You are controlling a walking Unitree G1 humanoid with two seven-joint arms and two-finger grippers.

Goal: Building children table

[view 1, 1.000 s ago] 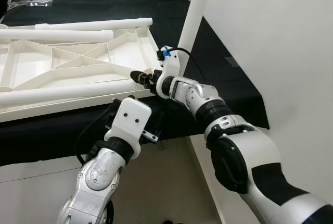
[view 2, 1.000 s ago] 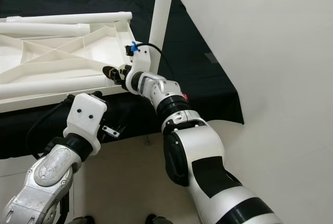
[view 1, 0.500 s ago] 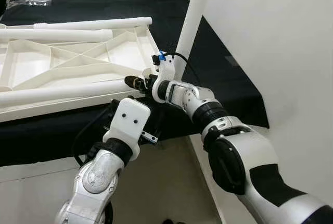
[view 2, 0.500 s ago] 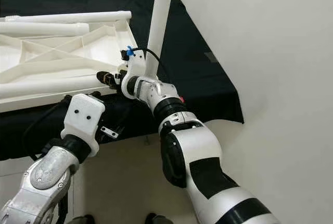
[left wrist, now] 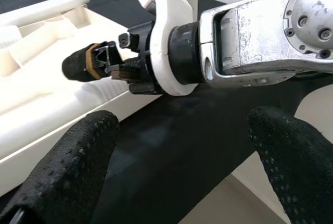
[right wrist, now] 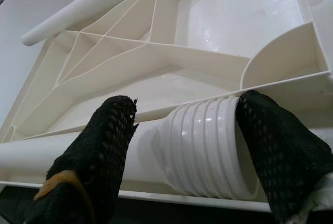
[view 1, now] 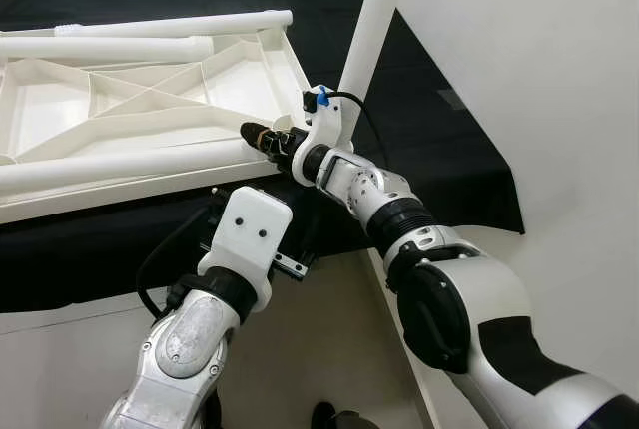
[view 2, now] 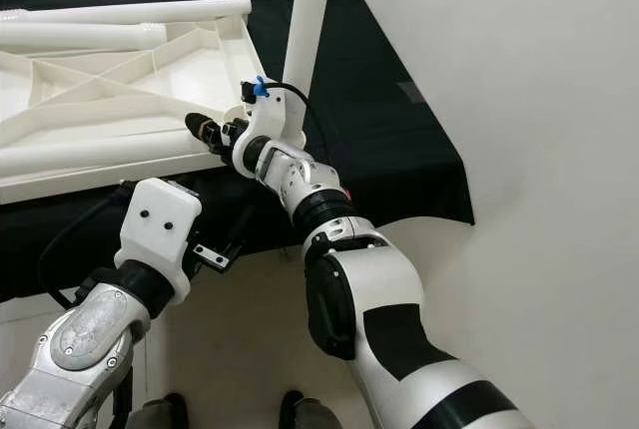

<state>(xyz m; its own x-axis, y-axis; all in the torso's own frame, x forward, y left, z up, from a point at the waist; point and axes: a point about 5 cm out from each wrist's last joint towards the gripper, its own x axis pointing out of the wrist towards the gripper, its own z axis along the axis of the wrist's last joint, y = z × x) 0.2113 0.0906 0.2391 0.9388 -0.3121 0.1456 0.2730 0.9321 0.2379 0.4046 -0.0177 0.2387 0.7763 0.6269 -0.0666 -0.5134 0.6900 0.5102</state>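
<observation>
Working from your left, the left gripper [left wrist: 177,146] hangs below the near edge of the black-covered table [view 1: 439,150] with its two black fingers spread wide and nothing between them; from there the work lies up and ahead of it, so it is the farther arm for what comes next. Ahead of it and a little higher sits the right gripper [right wrist: 187,146], whose two black fingers [right wrist: 91,151] straddle the ribbed, threaded end of the loose white plastic table leg [right wrist: 208,148]; one finger lies on each side of the threads, but they stand open with a gap, so you should not judge it a grip yet. That leg runs away from the right gripper toward your left, lying along the near rim of the upturned white plastic tabletop with its moulded ribs [view 1: 130,110], so its long axis sits roughly across the fingers. Beyond the gripper, two more white legs [view 1: 150,25] rest along the far rim of the tabletop. To the right of the gripper, at the near right corner, one white leg [view 1: 374,10] already stands upright. The right arm is plainly the nearer one, and the threaded end, pointing toward that corner, probably needs swinging upright.
</observation>
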